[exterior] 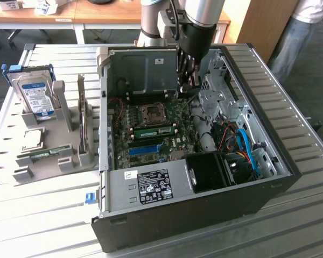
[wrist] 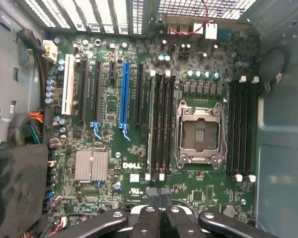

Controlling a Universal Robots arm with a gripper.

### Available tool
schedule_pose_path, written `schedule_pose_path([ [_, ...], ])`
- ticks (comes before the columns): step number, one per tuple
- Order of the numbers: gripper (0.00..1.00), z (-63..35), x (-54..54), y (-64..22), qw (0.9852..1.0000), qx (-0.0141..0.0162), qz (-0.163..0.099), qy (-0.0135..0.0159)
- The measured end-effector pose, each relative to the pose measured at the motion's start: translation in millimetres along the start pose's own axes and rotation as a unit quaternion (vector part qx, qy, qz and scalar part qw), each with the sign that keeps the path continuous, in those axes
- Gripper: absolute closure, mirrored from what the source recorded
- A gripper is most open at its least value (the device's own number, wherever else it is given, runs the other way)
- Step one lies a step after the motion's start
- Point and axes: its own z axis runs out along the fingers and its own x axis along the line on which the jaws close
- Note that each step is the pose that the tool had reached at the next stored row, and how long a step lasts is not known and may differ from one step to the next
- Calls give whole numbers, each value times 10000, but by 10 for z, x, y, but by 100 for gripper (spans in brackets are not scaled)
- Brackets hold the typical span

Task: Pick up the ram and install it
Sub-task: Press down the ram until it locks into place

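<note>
**A:** Start at the exterior view's left. What's on the table?

**B:** A grey stand (exterior: 62, 134), at nine o'clock from the computer case (exterior: 177, 228). A hard drive (exterior: 36, 95) stands upright at the stand's twelve o'clock end. A square processor chip (exterior: 32, 138) lies below the drive. At the six o'clock end the ram (exterior: 43, 153) lies flat in its cradle, a thin green strip.

**A:** So it's well apart from the arm?

**B:** Yes. Nothing touches it.

**A:** And inside the case?

**B:** The motherboard (exterior: 175, 142) lies flat, with the empty processor socket (exterior: 151, 112) near its middle. At six o'clock from the socket a second green stick (exterior: 153, 130) is seated in a slot. The blue slot (exterior: 145, 149) is at six o'clock from that. In the wrist view the same stick (wrist: 150, 124) sits between the blue slot (wrist: 124, 94) and the socket (wrist: 198, 131).

**A:** Where's the gripper?

**B:** The gripper (exterior: 187, 84) hangs inside the case at about two o'clock from the socket, above the board. The wrist view shows its fingers (wrist: 151, 210) pressed tight together with nothing between them.

**A:** And farther right?

**B:** Blue cables (exterior: 246, 148) at three o'clock from the board. A person's leg (exterior: 288, 48) is at two o'clock, beyond the table.
</note>
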Motion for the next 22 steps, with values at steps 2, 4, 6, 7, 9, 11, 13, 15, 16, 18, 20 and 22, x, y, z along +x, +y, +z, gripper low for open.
schedule_pose_path([
  [2,89,0,0,0,10000,0,1,0],
  [4,89,12,1,-3,10000,0,0,-1],
  [6,89,36,3,-5,10000,0,0,0],
  [7,89,51,3,-6,10000,1,0,0],
  [9,89,87,6,-9,10000,2,0,-1],
  [11,89,122,8,-12,10000,5,0,0],
  [13,89,159,10,-14,10000,8,0,-1],
  [15,89,195,13,-17,10000,10,-1,0],
  [16,89,212,14,-18,10000,11,0,0],
  [18,89,250,16,-21,10000,13,-1,0],
  [20,89,286,18,-23,10000,15,-2,0],
  [22,89,322,20,-25,10000,16,-2,-1],
])
